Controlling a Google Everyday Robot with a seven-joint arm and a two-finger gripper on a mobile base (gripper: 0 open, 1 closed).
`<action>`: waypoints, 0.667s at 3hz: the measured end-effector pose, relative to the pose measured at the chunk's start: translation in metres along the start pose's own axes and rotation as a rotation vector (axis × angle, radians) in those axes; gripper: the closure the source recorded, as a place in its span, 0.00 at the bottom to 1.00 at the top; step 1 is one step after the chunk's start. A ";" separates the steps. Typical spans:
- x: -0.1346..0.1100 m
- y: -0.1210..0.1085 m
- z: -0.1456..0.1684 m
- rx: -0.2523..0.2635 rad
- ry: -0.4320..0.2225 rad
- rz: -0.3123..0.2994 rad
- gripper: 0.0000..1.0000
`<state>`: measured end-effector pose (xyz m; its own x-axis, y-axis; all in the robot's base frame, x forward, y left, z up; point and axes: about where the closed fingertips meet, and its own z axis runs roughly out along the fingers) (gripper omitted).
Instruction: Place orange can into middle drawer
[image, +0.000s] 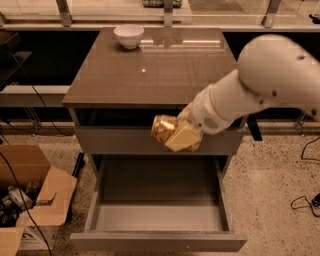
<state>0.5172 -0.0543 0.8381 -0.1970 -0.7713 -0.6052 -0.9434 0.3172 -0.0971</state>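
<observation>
In the camera view, a grey-brown cabinet (150, 75) is seen from above and in front, with a white bowl (129, 35) standing on its top near the back left corner. The white arm (260, 82) is reached in from the right edge of the picture and is angled down towards the left, so that it crosses the front right corner of the cabinet top. At its end the gripper (173, 135) is held in the air in front of the cabinet, clear of the top, and is seen against the plain grey upper drawer front (115, 141). The jaws are clamped on the orange can (161, 128), which is gripped at its right side and lies tilted, its shiny gold-orange body pointing to the left. The can is touched by nothing but the gripper; it is carried above the back part of the middle drawer (160, 242) and is not yet inside it. This drawer is pulled fully out below the upper front, and its smooth grey floor and low side walls are shown. To the left of the cabinet, an open cardboard box (35, 192) with dark objects in it is set on the speckled floor, and thin dark cables (306, 200) are laid on the floor at the right.
</observation>
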 end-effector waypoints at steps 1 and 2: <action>0.030 0.032 0.047 -0.072 -0.014 0.123 1.00; 0.055 0.048 0.135 -0.145 -0.048 0.279 1.00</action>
<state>0.4974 -0.0074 0.6936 -0.4438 -0.6374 -0.6299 -0.8837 0.4280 0.1895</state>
